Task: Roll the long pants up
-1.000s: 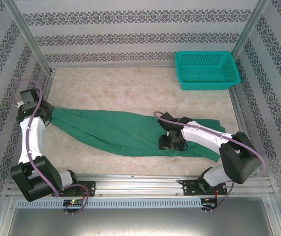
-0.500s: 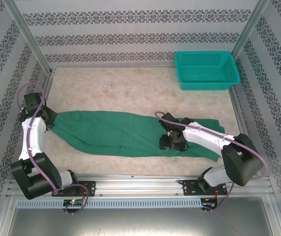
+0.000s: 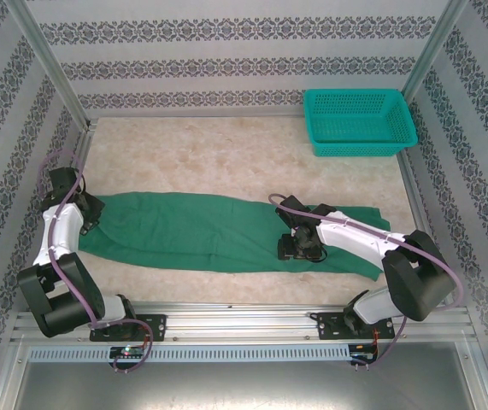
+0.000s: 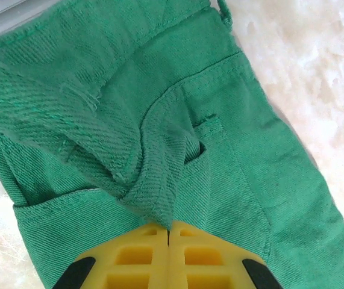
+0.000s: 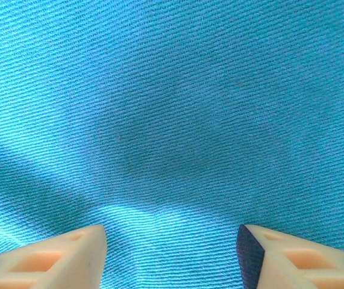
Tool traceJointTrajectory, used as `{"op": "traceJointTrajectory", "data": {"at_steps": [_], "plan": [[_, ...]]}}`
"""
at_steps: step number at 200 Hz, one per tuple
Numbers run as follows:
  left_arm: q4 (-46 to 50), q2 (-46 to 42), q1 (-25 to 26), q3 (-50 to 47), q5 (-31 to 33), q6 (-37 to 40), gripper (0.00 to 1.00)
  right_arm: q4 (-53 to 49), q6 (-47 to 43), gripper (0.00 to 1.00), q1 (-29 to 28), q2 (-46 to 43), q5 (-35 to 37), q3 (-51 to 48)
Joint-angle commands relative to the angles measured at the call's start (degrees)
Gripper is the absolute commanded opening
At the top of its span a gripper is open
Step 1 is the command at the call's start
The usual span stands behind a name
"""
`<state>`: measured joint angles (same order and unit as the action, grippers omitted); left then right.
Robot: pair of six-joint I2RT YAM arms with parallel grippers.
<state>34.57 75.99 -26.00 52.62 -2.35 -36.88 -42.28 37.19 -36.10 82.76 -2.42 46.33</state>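
Left gripper (image 4: 168,232): pinched shut on long pants (image 3: 201,231) at waist end, likely tensioning the cloth.
Right gripper (image 5: 172,241): jaws wide, low over the pants' leg, probably anchoring it.

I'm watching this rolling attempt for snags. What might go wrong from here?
The left gripper pinches only a small bunched fold of the long pants; it may slip out if pulled. The right gripper hangs open over flat cloth, so closing there may catch little or wrinkle the leg.
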Motion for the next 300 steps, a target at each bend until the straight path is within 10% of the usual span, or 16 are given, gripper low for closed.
{"op": "traceJointTrajectory", "data": {"at_steps": [1,149,191,260,300], "plan": [[-0.96,-2.45,-0.56,-0.51,0.87,-0.76,0.0,0.4,0.01,0.61,0.52,-0.45,1.36,0.3],[4.85,-15.87,-3.48,-9.06,20.7,-11.99,0.0,3.53,-1.26,0.61,3.14,2.75,0.61,-1.06],[1.55,-8.38,-5.22,-6.91,17.87,-12.31,0.0,3.33,-1.34,0.63,6.23,1.32,0.28,-1.78],[1.2,-17.61,-5.25,-4.99,16.9,-14.08,0.46,-0.3,-0.73,0.74,20.34,-12.11,3.69,-2.12],[-6.91,-6.93,-4.04,-3.48,-1.59,-7.31,0.38,-6.15,-3.37,0.74,31.7,-14.93,7.73,-0.14]]}}
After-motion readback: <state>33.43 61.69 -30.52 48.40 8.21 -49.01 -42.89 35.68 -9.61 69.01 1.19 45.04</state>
